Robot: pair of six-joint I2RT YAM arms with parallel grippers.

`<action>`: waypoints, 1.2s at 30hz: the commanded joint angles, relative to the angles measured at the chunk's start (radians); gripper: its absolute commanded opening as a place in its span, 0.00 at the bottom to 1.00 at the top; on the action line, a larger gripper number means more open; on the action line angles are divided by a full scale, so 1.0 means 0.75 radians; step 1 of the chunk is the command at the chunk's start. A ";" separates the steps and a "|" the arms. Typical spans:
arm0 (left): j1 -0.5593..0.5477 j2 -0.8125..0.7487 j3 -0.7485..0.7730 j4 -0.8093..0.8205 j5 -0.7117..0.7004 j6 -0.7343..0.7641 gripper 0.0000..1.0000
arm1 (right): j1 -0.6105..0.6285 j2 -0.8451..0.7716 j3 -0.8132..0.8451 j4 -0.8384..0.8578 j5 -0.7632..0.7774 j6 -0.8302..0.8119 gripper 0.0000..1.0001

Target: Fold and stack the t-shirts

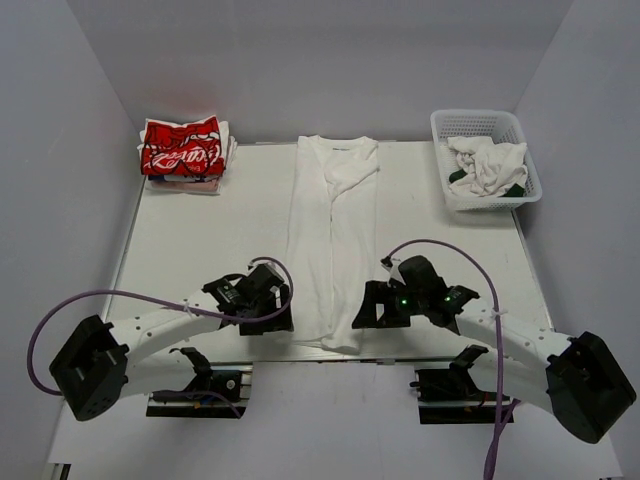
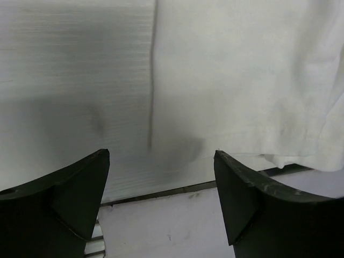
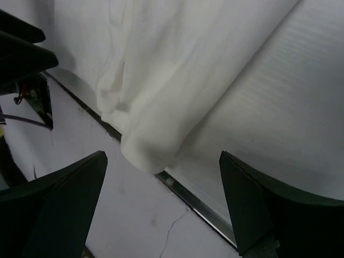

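Farther back, white basket and red t-shirt.

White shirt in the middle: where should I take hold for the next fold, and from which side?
Probably the near hem corners: the white shirt lies as a narrow strip running away from the arms, its near end lapping the edge of the table. Left gripper from its left, right gripper from its right.

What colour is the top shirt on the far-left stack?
Red with white script: top shirt, best in the top external view.
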 commanded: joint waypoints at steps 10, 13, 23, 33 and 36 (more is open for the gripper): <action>0.005 0.142 -0.111 0.247 0.191 0.033 0.45 | 0.155 0.195 -0.082 0.119 -0.173 0.201 0.85; 0.005 0.142 -0.123 0.274 0.203 0.033 0.24 | 0.180 0.207 -0.103 0.135 -0.136 0.213 0.79; 0.005 0.093 -0.150 0.259 0.191 0.019 0.00 | 0.196 0.308 -0.090 0.144 -0.025 0.215 0.25; -0.009 -0.060 -0.043 0.072 0.166 0.051 0.00 | 0.262 0.161 0.100 -0.288 0.012 0.189 0.00; -0.009 -0.079 -0.025 0.024 0.231 0.051 0.00 | 0.296 0.079 0.120 -0.426 -0.025 0.227 0.00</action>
